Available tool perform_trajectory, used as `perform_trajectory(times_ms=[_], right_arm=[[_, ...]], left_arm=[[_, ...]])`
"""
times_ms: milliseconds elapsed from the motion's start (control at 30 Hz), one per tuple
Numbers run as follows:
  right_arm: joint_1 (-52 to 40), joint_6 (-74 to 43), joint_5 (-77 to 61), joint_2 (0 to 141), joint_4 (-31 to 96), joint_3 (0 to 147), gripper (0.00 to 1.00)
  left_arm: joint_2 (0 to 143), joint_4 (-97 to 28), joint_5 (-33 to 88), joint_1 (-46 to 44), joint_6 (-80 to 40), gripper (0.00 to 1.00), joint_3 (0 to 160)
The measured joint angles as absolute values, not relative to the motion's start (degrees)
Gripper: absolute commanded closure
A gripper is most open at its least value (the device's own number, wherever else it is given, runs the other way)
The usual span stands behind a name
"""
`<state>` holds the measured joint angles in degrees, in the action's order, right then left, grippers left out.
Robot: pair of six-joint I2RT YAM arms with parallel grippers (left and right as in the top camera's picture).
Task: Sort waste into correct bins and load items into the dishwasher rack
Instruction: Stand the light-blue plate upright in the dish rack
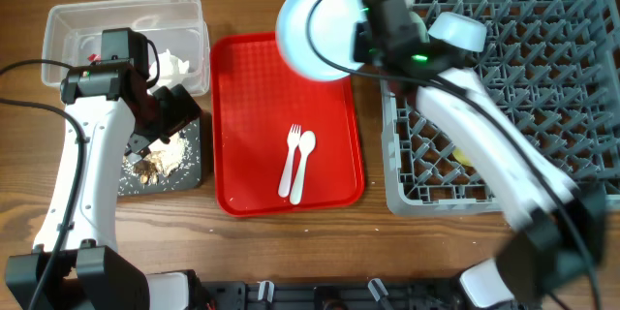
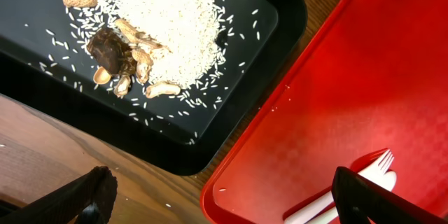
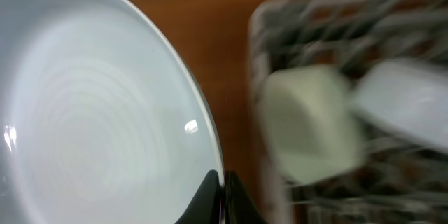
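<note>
While scraps (image 2: 164, 24) lie in the black tray (image 2: 269, 45), right claw (image 3: 222, 194) pinches the plate (image 3: 91, 133); left claw (image 2: 231, 199) gapes empty.

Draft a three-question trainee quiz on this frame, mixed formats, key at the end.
1. True or false: the fork and spoon lie on the red tray.
2. What do the right fingers pinch? A) yellow cup B) pale blue plate C) napkin
3. Fill in: the food scraps sit in the ___ tray.
Key: 1 true; 2 B; 3 black, meaning the black tray.
</note>
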<state>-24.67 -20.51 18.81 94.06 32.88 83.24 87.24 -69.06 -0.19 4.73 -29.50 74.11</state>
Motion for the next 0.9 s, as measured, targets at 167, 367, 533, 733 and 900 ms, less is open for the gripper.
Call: perform_trajectory(times_ms=[167,367,533,733,900], right_arm=[[-19.9,-3.1,34.7,84.8,38.9,83.3,0.95],[-17.5,4.4,56.7,84.3,50.6,82.8,0.96],[-17.5,-0.4,57.0,84.3,51.2,76.1,0.96],[-18.7,-3.2,51.0,84.5,46.9,71.6,0.96],[-19.8,-4.1,43.4,84.5,44.5,71.6,0.40]], left_arm=[[87.2,-69.0,-0.2,4.7,-29.5,0.00,74.1],[87.2,-68.8,-0.2,4.7,-29.5,0.00,74.1],[87.2,-68.8,-0.2,4.7,-29.5,0.00,74.1],[87.2,-68.8,-0.2,4.7,-29.5,0.00,74.1],[87.2,-68.8,-0.2,4.7,-29.5,0.00,74.1]])
